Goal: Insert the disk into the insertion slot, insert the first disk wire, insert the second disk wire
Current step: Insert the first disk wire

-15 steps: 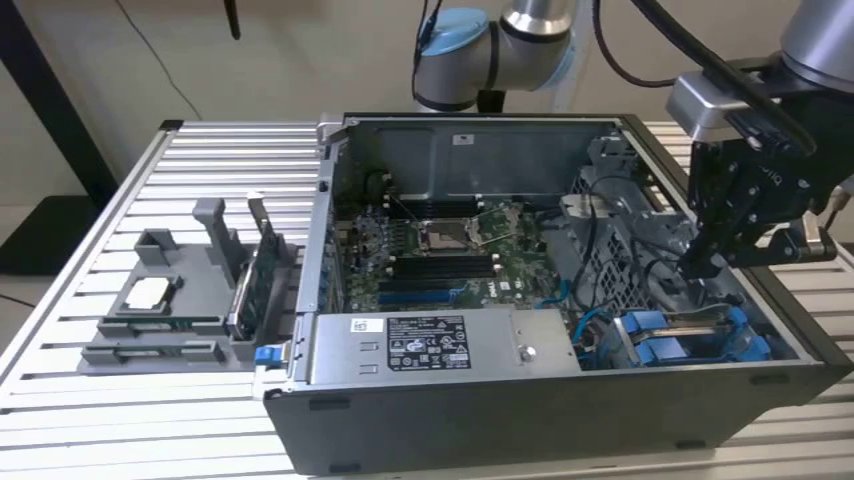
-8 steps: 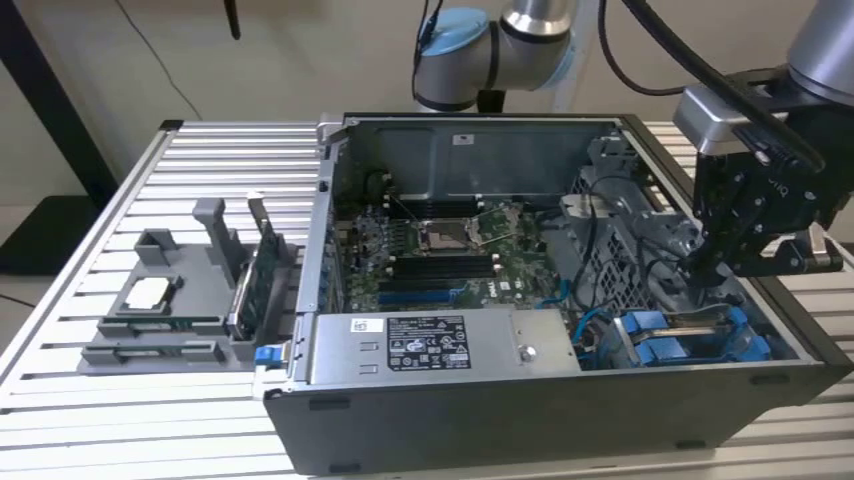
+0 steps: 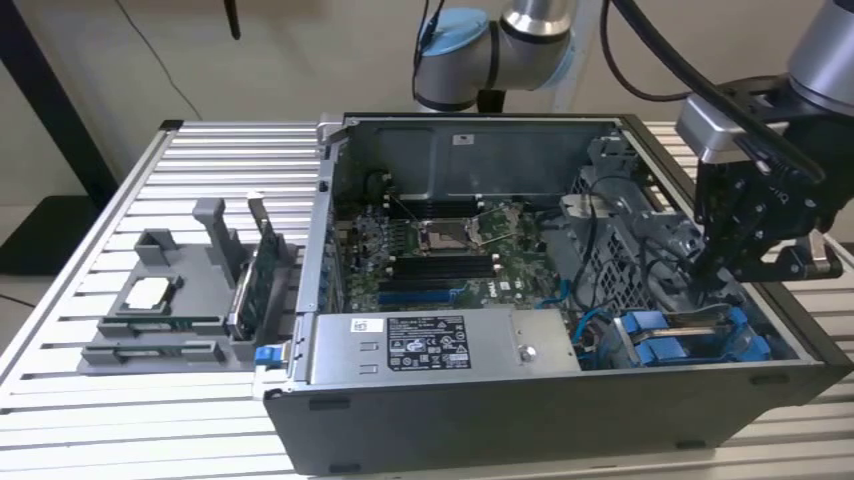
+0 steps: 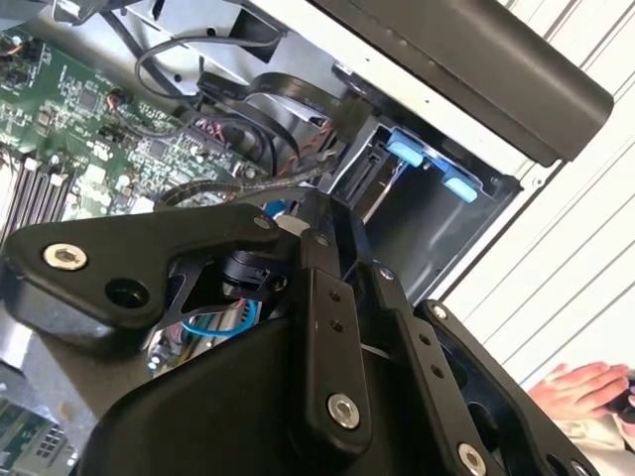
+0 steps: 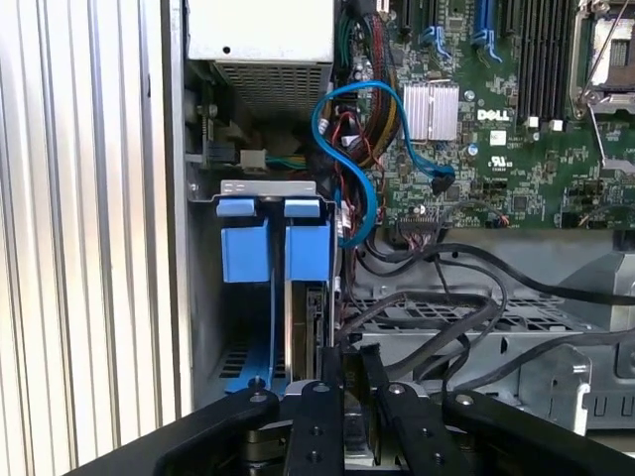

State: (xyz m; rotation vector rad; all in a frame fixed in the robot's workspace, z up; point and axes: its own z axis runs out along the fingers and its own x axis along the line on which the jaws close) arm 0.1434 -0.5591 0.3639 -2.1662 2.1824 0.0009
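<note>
The pincer (image 5: 349,377) hangs low inside the open computer case (image 3: 534,420), right over the slot (image 5: 266,188) — the grey metal cage in the case's corner at the exterior view's right. The disk (image 5: 310,307) stands on edge in that slot and looks seated, with its blue frame's handle at one end. Its long axis runs from that handle straight toward the pincer, and the pincer sits near the middle of the disk's length, in line with it. The pincer is nearly closed, but whether it is clamped on something I cannot tell — its own black links hide that in both wrist views. Just beside the disk, in the same cage, stands a second blue carrier (image 5: 243,248). Black cables (image 5: 437,327) sprawl over the neighbouring metal shelf (image 5: 516,367), close by the pincer. A blue cable (image 5: 342,149) loops from the circuit board (image 5: 516,149) down toward the disk's handle end. By my reading, these cables are what crowd the space. The silver power box (image 3: 427,345) lies beyond the handle end. In the second wrist view a person's hand (image 4: 585,387) rests past the case, well apart.
</note>
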